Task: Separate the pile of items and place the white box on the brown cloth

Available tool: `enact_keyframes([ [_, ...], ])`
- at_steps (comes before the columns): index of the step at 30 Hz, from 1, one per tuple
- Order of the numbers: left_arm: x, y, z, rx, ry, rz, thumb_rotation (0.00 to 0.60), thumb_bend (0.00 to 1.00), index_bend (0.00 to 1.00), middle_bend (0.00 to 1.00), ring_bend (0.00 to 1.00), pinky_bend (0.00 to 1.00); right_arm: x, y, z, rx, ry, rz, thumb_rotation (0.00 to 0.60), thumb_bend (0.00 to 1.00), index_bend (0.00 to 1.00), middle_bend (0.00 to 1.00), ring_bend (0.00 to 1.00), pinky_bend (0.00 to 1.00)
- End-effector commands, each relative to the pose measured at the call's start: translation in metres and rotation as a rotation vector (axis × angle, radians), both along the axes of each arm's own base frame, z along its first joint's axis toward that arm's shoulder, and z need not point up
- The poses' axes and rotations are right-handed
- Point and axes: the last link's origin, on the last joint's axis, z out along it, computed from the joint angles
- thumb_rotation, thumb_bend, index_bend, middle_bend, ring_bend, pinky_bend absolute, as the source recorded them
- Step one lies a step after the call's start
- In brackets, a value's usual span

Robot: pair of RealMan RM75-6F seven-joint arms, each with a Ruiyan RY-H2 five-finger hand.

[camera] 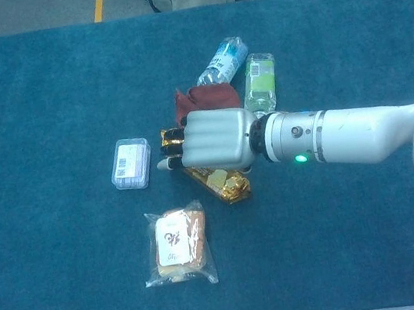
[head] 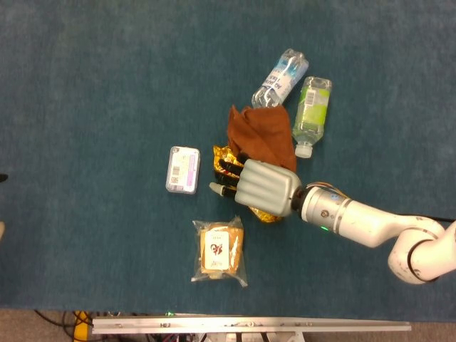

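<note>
Head view: straight down on the counter (head: 92,78). Chest view: lower, oblique, facing the far edge. Both share the central item pile.

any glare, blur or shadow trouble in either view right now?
Head view: soft overall, labels unreadable, glare on the gold snack packet, right hand sharp enough. Chest view: even light, faint shadow under the hand, green LED glow on the wrist, white box label blurred.

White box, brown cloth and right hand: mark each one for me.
white box (head: 182,169), head view, centre of its labelled lid.
brown cloth (head: 261,130), head view, middle of the crumpled fabric.
right hand (camera: 208,140), chest view, grey back of the hand.
</note>
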Motion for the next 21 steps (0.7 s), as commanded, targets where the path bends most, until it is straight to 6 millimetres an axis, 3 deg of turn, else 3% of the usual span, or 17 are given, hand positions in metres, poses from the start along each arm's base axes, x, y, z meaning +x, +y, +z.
enact_keyframes([
  [1,-0.0003,-0.0002,-0.0001,0.0,-0.001,0.0,0.6,0.35,0.19,0.21,0.15,0.16,-0.0019,0.0023,-0.0016,0.011,0.01,-0.003,0.6,0.0,0.05,0.2,0.1,0.3],
  [3,-0.0002,-0.0001,-0.0006,-0.001,-0.004,-0.001,0.6,0.35,0.19,0.21,0.15,0.16,-0.0039,0.0038,-0.0031,0.016,0.02,0.004,0.6,0.0,0.17,0.25,0.12,0.28],
  [12,0.0006,-0.0012,-0.0009,-0.004,-0.014,-0.002,0.6,0.35,0.19,0.21,0.15,0.16,-0.0095,0.0057,-0.0077,0.005,-0.007,-0.012,0.6,0.0,0.51,0.43,0.31,0.28],
  [15,0.0003,-0.0016,-0.0007,-0.004,-0.014,-0.001,0.6,0.35,0.19,0.21,0.15,0.16,-0.0087,0.0034,-0.0059,-0.009,-0.042,-0.026,0.6,0.0,0.59,0.49,0.38,0.28],
  [21,-0.0001,-0.0017,-0.0009,-0.005,-0.017,0.001,0.6,0.35,0.19,0.21,0.15,0.16,-0.0094,-0.0004,0.0019,-0.017,-0.106,-0.064,0.6,0.0,0.64,0.56,0.47,0.31],
])
